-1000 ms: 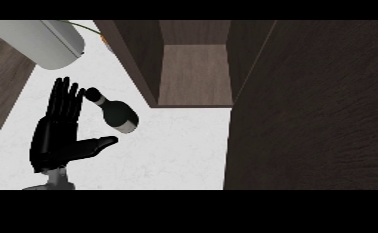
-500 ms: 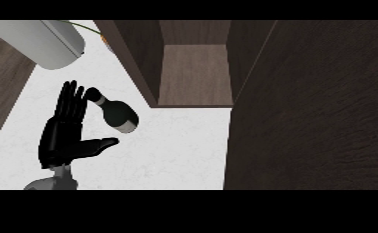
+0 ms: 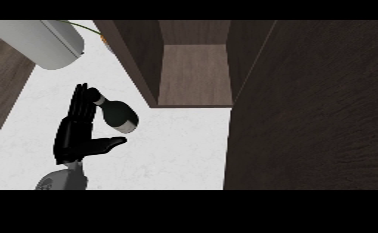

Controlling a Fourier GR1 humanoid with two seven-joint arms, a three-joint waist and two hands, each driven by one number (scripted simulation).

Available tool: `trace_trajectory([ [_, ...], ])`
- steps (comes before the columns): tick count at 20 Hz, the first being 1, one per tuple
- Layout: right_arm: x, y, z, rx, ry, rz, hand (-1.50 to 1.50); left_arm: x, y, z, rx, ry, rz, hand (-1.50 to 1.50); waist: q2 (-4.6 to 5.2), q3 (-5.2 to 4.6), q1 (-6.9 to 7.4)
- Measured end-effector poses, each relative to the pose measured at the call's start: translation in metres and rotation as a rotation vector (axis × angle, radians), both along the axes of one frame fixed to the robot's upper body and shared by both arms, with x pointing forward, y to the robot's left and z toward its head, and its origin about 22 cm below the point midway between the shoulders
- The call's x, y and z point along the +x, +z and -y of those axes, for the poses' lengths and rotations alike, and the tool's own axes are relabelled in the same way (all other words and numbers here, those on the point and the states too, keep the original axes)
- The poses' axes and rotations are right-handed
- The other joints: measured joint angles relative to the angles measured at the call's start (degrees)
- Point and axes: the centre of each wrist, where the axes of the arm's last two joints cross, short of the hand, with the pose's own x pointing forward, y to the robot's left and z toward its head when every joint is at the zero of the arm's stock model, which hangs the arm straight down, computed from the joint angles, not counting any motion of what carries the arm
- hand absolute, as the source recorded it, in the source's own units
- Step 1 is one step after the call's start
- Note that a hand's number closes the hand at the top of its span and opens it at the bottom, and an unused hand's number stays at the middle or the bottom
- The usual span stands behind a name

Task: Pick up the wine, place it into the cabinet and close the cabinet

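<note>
The left hand (image 3: 74,136), fingers straight, stands beside the wine (image 3: 118,115) on the white desk (image 3: 177,147), near the open cabinet (image 3: 193,74).

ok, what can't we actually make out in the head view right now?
- Right hand: in no view.
- Left hand and wine bottle: fingertips overlap the neck; touching or not, cannot tell.
- Cabinet: back is cut off at the top; its door hides whatever lies to the right.
- Grey cylinder, top left: cropped, unidentifiable.

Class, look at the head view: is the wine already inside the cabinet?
No: the wine stands on the counter beside the left hand, outside the open cabinet.
</note>
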Motion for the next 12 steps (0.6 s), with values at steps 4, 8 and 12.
trace_trajectory([
  [4, 0.002, 0.004, -0.003, 0.013, 0.002, 0.005, -1.5, 0.002, -0.015, 0.001, -0.001, -0.006, -0.005, -1.5, 0.02, 0.0, 0.03],
  [8, 0.0, 0.001, -0.002, 0.01, 0.002, 0.0, -1.5, 0.009, -0.024, -0.001, -0.001, -0.008, -0.005, -1.5, 0.03, 0.0, -0.1],
  [12, 0.0, 0.002, -0.003, -0.001, 0.005, 0.002, -1.5, 0.01, -0.03, 0.001, 0.006, -0.008, -0.017, -1.5, 0.01, 0.01, 0.01],
])
